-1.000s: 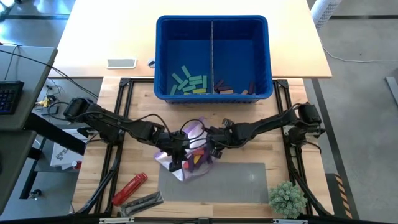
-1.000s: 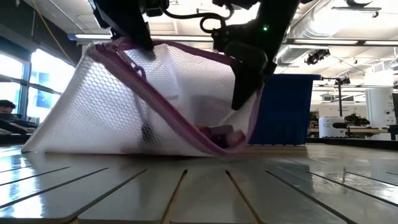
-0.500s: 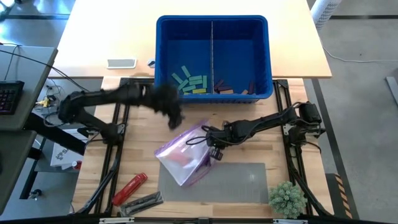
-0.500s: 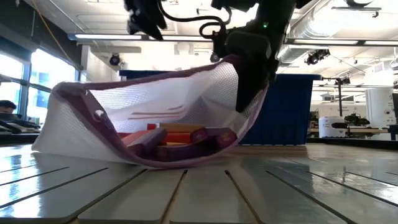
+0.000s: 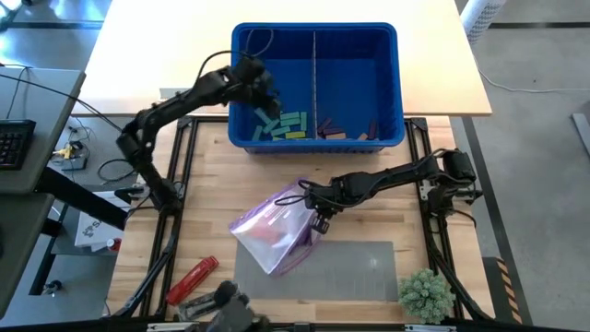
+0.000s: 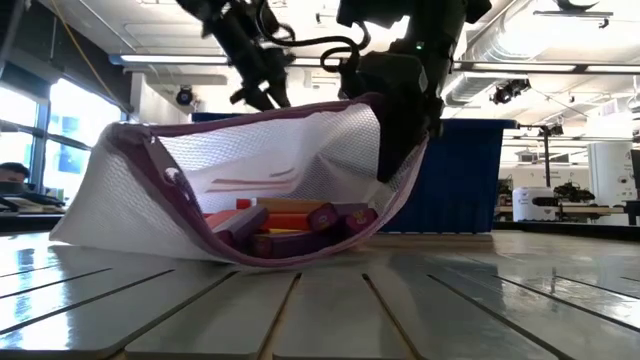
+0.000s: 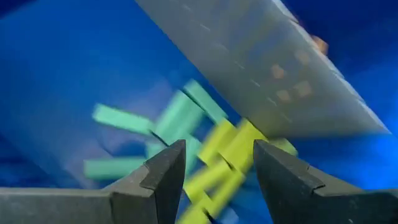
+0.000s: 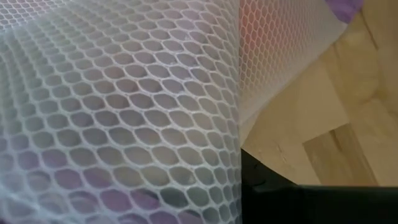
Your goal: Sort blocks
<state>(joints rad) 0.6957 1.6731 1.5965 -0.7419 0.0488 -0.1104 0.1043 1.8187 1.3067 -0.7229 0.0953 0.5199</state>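
Our left gripper (image 7: 214, 180) hangs over the left compartment of the blue bin (image 5: 313, 37) at the bench's far edge, jaws spread and empty above the teal and lime blocks (image 5: 284, 124) lying there. Near the bench's middle, our right gripper (image 5: 311, 195) is clenched on the rim of the mesh bag (image 5: 277, 231), which holds purple and reddish blocks (image 6: 290, 225). We judge the blocks light, rigid and smooth, best pinched across their narrow sides; the bag is limp and will sag. The mesh hides how many blocks remain, and the right fingertips are buried in the netting.
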